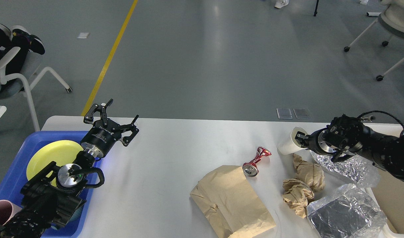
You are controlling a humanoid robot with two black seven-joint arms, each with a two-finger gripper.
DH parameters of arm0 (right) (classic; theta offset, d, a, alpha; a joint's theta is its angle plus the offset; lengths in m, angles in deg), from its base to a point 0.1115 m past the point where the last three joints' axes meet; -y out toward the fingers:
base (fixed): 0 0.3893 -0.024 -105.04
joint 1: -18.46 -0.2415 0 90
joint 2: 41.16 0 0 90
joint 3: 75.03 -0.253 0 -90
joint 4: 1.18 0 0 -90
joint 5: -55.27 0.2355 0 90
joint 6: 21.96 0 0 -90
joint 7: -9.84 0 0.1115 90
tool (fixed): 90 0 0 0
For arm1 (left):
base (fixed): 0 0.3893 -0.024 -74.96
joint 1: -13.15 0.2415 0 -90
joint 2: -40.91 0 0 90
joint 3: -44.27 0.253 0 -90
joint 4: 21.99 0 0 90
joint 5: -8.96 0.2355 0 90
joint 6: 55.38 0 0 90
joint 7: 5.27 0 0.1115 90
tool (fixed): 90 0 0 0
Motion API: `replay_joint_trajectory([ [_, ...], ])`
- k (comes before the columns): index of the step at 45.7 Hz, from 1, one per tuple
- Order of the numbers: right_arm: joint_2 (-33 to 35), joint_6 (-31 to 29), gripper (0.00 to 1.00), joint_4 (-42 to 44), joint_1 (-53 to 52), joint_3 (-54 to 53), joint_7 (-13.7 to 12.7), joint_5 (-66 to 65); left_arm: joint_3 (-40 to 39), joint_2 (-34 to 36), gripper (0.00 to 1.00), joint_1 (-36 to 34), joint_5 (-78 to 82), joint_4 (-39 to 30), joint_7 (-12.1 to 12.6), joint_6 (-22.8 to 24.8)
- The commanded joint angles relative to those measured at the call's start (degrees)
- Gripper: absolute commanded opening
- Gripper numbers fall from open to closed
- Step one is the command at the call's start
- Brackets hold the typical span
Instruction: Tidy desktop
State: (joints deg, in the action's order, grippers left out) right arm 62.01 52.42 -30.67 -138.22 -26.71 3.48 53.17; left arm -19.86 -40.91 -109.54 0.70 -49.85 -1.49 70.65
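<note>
Desktop (162, 158) holds one can (256, 161); right tool (299, 138) pinches one tilted cup (288, 145), left tool (116, 120) spread.

On the wide white tabletop (175, 148), a blue plastic tray (15, 158) sits at the left edge with a round yellow plate (53, 153) inside. A flat brown paper bag (230, 198) lies right of centre, a crushed red can (256, 161) just behind it. Crumpled brown paper wads (303, 185) lie further right, a tilted white paper cup (288, 145) behind them, crinkled foil sheets (345, 213) alongside.
</note>
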Motion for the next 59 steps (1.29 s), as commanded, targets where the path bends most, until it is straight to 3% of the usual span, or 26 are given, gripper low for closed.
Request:
replay_joint_trajectory([
  [1, 0.8, -0.11, 0.0, -1.01, -0.73, -3.23, 0.04, 0.0, 0.05, 0.0, 0.96, 0.0, 0.0, 0.0, 0.0, 0.0],
  [5, 2.73, -0.98, 0.0, -1.18, -2.4, -5.51, 0.04, 0.0, -0.03, 0.0, 0.96, 0.0, 0.0, 0.0, 0.0, 0.0],
  [23, 18.02, -15.75, 0.0, -12.6, -22.78, -13.95, 0.04, 0.0, -0.03, 0.0, 0.96, 0.0, 0.0, 0.0, 0.0, 0.0],
  [31, 23.65, -21.46, 0.0, -13.4, -27.44, -21.51, -0.05, 0.0, -0.03, 0.0, 0.96, 0.0, 0.0, 0.0, 0.0, 0.0],
  [38, 26.46, -23.05, 0.0, -13.4, -30.35, -23.89, 0.04, 0.0, 0.05, 0.0, 0.96, 0.0, 0.0, 0.0, 0.0, 0.0],
  [44, 26.82, -18.58, 0.0, -12.17, -28.07, -22.84, -0.05, -0.18, -0.03, 0.0, 0.96, 0.0, 0.0, 0.0, 0.0, 0.0],
  [53, 26.64, 6.8, 0.0, -8.3, -14.9, -20.55, -0.05, -0.09, -0.03, 0.0, 0.96, 0.0, 0.0, 0.0, 0.0, 0.0],
  [59, 26.73, 17.72, 0.0, -5.67, -6.63, -20.64, -0.05, 0.0, -0.03, 0.0, 0.96, 0.0, 0.0, 0.0, 0.0, 0.0],
])
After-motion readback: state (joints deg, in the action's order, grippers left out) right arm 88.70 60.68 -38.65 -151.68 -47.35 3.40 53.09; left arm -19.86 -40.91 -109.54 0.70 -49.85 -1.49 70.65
